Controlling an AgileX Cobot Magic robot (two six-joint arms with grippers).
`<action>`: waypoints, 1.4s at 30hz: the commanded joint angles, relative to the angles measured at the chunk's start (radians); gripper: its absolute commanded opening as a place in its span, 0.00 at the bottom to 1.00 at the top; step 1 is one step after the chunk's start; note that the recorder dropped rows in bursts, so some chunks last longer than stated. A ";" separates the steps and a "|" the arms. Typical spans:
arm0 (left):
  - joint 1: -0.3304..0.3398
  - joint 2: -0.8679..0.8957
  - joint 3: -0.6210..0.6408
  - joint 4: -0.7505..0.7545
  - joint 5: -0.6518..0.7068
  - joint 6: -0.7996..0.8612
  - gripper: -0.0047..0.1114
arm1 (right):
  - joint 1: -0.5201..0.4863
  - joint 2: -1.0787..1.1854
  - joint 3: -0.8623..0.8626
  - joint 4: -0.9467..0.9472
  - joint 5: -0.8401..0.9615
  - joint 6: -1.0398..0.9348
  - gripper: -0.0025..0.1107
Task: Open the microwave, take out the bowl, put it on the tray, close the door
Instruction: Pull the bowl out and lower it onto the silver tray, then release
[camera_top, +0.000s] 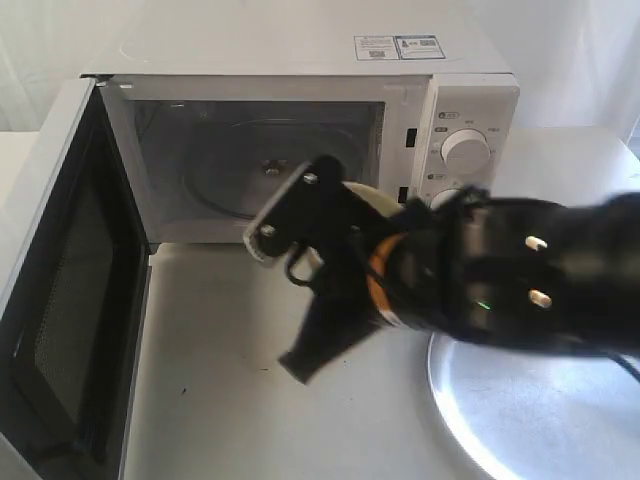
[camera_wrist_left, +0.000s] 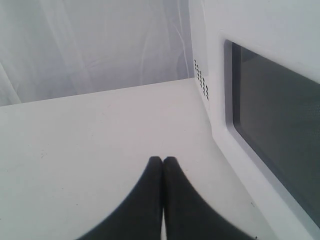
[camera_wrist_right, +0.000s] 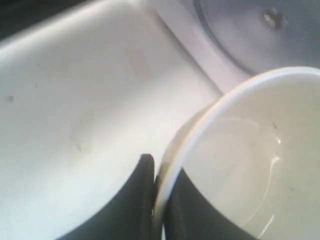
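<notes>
The right fingers (camera_wrist_right: 137, 200) are pinched on the rim of the bowl (camera_wrist_right: 250, 160) in the right wrist view, one outside the wall and one inside. The bowl looks empty and is held over the worktop (camera_wrist_right: 75, 100), just outside the mouth of the oven, with the glass turntable (camera_wrist_right: 240, 35) beyond it. In the left wrist view the left fingers (camera_wrist_left: 152, 200) are pressed together with nothing between them, well above the worktop and near the outer face of the door (camera_wrist_left: 265, 115), apparently not touching it. In the exterior view the door (camera_top: 60, 300) stands swung wide to the left and the cavity of the microwave (camera_top: 300, 60) holds only the turntable. The right arm (camera_top: 500, 270) carries the bowl (camera_top: 375, 198) in front of the opening, and the tray (camera_top: 520, 420) lies to the right, partly under that arm. The step in hand looks like the carry from oven to tray. The next move calls for swinging the bowl rightward, keeping it level, setting its foot down inside the tray's rim and then letting go. After that, the left arm is well placed to push the door shut.
</notes>
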 joint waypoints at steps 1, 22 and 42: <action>-0.004 -0.002 -0.003 -0.008 -0.006 0.000 0.04 | 0.020 -0.186 0.197 0.019 0.191 0.114 0.02; -0.004 -0.002 -0.003 -0.008 -0.003 0.000 0.04 | 0.020 -0.037 0.433 -0.318 0.364 0.601 0.02; -0.004 -0.002 -0.003 -0.008 -0.003 0.000 0.04 | 0.118 -0.247 0.409 -0.541 0.201 0.903 0.21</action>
